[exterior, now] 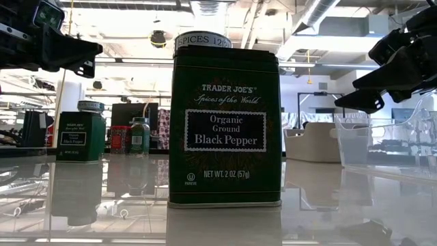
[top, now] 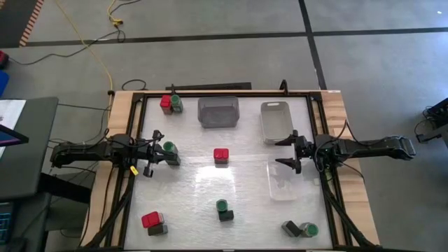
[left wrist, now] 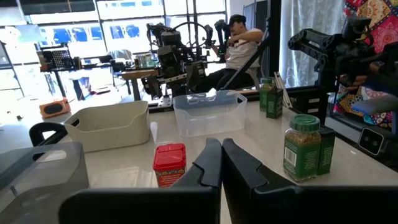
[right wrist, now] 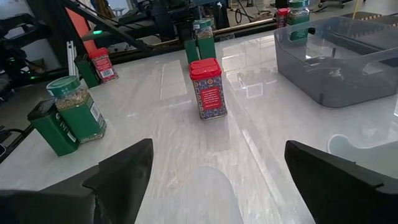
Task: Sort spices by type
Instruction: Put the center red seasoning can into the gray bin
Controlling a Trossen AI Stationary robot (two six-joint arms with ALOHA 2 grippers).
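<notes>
The spices stand in small groups on the white table. A green-lidded jar point(top: 169, 148) and a dark block point(top: 173, 159) sit just ahead of my left gripper point(top: 158, 155), which is shut point(left wrist: 222, 146) and hovers above them. A red-topped box point(top: 221, 155) stands alone at the middle. More spices are at the far left point(top: 171, 103), near left point(top: 153, 223), near middle point(top: 224, 210) and near right point(top: 299, 229). My right gripper point(top: 288, 152) hangs open point(right wrist: 219, 148) at the table's right, pointing at the red box point(right wrist: 208, 87), with nothing between its fingers.
A grey tray point(top: 218, 112) and a white tray point(top: 275, 117) stand at the far side. A clear tray point(top: 283, 180) sits just near of my right gripper. The low view is filled by a black pepper tin point(exterior: 225, 126). A seated person point(left wrist: 239, 43) shows beyond the table.
</notes>
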